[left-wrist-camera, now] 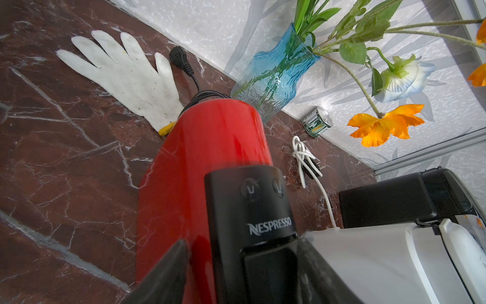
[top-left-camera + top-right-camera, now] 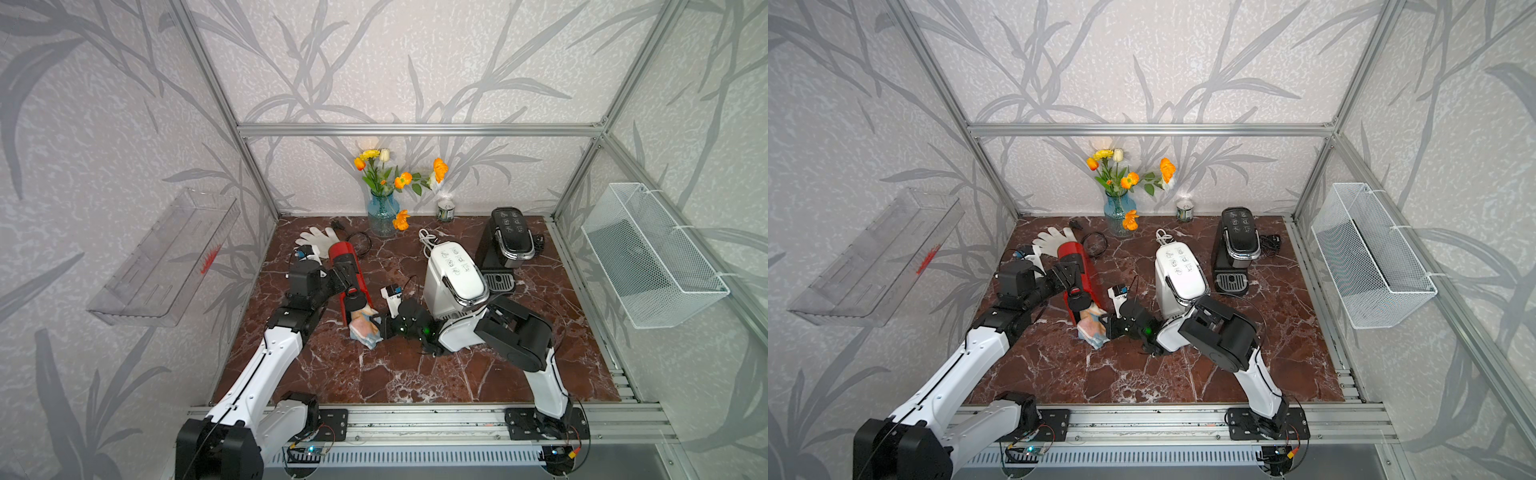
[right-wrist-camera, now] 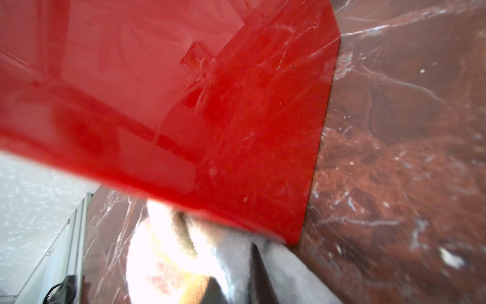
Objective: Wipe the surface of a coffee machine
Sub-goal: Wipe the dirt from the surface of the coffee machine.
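**A:** What has the right gripper (image 2: 380, 326) got?

**B:** A bunched cloth (image 2: 363, 328), pinched between closed jaws. The right wrist view shows the fingers (image 3: 214, 292) nipped on the fabric. The cloth touches the lower near edge of the red machine (image 3: 210, 105).

**A:** And the arm behind it?

**B:** The wrist lies low and points to the robot's left. The forearm runs just above the table (image 2: 415, 374), across the front of the white machine (image 2: 455, 270). The black elbow is folded up by that machine's right side. From there the white link drops to its base at the table's near edge.

**A:** The left gripper (image 2: 353, 289)?

**B:** Roughly half open, set over the red machine's black head. In the left wrist view a finger (image 1: 168, 276) shows on each side of the head. Whether they press on it I cannot tell.

**A:** Its arm?

**B:** It rises from the near left corner, the long white link sloping forward. The elbow is bent, and the wrist is turned to the right, so it meets the machine from its left side.

**A:** Where does the red machine sit?

**B:** On the left half of the table, left of the white machine. A glove (image 2: 318, 239) and a vase (image 2: 382, 212) are behind it. A black machine (image 2: 509, 237) stands at the far right.
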Robot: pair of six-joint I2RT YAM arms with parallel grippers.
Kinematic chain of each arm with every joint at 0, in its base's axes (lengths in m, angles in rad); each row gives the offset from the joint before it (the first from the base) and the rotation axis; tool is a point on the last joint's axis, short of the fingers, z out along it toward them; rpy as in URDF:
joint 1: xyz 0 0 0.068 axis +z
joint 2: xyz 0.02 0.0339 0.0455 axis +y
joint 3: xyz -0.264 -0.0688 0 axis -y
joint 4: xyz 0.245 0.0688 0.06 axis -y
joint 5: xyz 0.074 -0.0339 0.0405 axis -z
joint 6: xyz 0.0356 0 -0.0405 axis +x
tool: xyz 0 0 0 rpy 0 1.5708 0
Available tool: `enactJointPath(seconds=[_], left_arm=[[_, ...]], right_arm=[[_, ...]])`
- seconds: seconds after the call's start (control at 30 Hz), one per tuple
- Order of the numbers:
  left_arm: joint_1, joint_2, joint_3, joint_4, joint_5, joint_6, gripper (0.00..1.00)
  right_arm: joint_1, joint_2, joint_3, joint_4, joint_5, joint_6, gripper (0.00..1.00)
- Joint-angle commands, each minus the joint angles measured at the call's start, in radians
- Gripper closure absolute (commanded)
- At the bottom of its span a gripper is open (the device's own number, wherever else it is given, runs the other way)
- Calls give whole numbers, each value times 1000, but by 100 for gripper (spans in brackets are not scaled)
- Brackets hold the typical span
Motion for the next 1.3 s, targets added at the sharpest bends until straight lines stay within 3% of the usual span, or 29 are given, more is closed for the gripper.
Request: enactJointPath(seconds=[0.0, 0.3, 0.67, 0.93, 1.27], left_arm=[[-8, 34, -14, -150, 37, 22, 37], [-9, 41, -9, -144, 42, 16, 36], [-7, 44, -8, -150, 53, 14, 36], [-7, 35, -20, -150, 41, 15, 36], [-7, 16, -19, -143, 43, 10, 37]], right_arm=[[-22, -87, -17, -14, 66, -46, 100], [-22, -100, 72, 27, 44, -53, 100], [-27, 136, 269, -29, 34, -27, 100], [-27, 134, 169, -11, 22, 14, 100], [-44, -74, -68, -30, 64, -68, 100]])
